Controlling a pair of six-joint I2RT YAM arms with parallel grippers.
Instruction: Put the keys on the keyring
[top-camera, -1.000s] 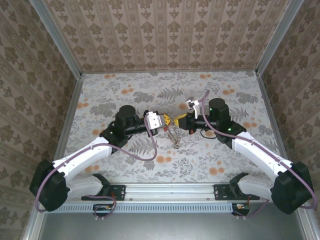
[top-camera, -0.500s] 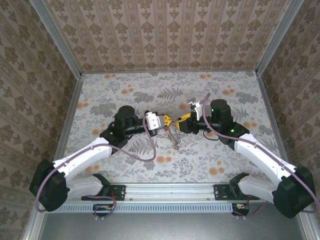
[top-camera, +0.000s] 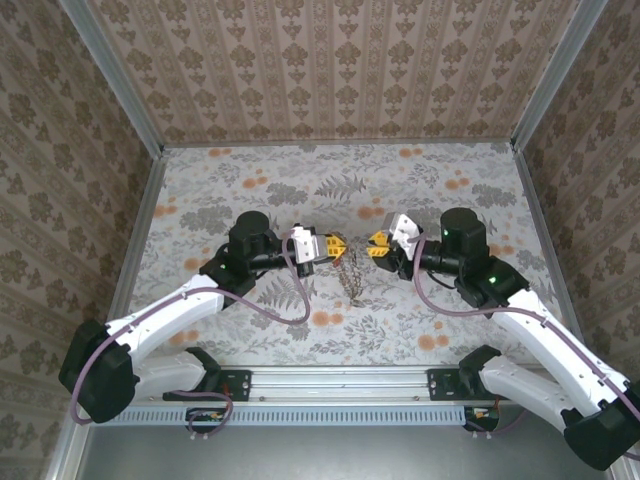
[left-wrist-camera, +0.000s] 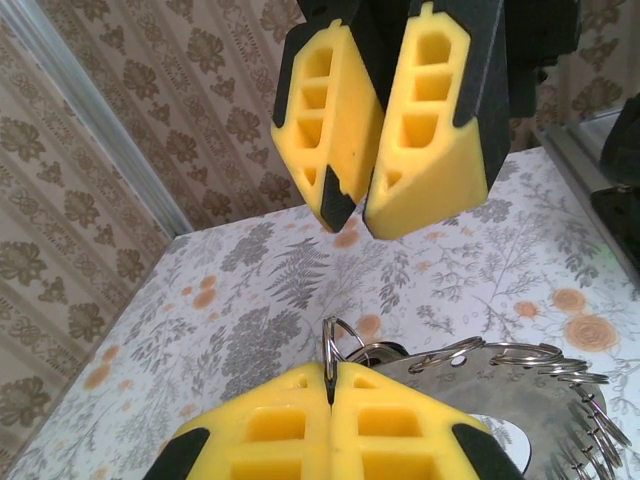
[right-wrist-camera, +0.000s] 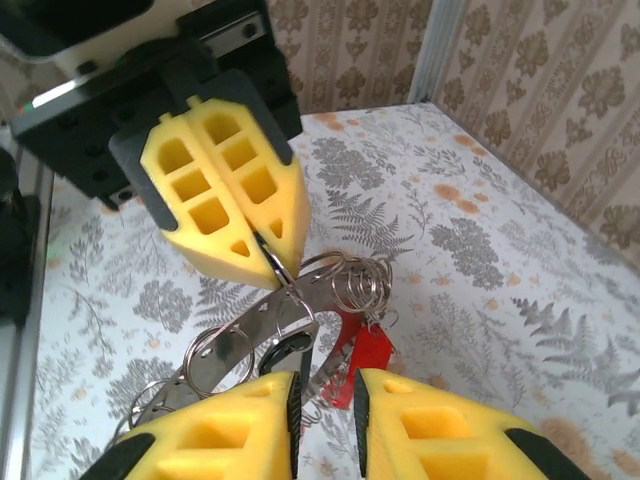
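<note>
Floral-print table (top-camera: 230, 180), boxed in by damask-papered walls (top-camera: 320, 70), with a slotted metal rail (top-camera: 340, 378) along the near edge. Reaching in from the near-left corner, white left arm (top-camera: 180, 305); from the near-right corner, white right arm (top-camera: 540, 320); looped along each, a mauve cable (top-camera: 290, 312). Near the table's middle, tip towards tip but apart: left gripper (top-camera: 337, 246) and right gripper (top-camera: 378, 245), both with yellow honeycomb fingers (left-wrist-camera: 400, 430) in black shells. On the left, fingers pressed flat together, pinching the keyring (left-wrist-camera: 330, 348) at their seam, plain in the left wrist view. On the right, fingers parted by a narrow slit, clamping nothing, just short of the bunch. Hanging from the left gripper's tips: the keys (top-camera: 352, 272), a broad, curved silver plate with small split rings along its edge, with a red-headed key (right-wrist-camera: 366, 352) tucked beneath in the right wrist view; cannot tell whether the lowest parts touch the table. Any lettering on the keys too small to read. Against a second ago: right gripper then hard up against the left one at the bunch, half a second ago already easing off, now drawn back to the right with a clear gap between the tips. Whole right arm shifted rightward with it. Left arm, its clamp and the dangling keys in the same place as before.
</note>
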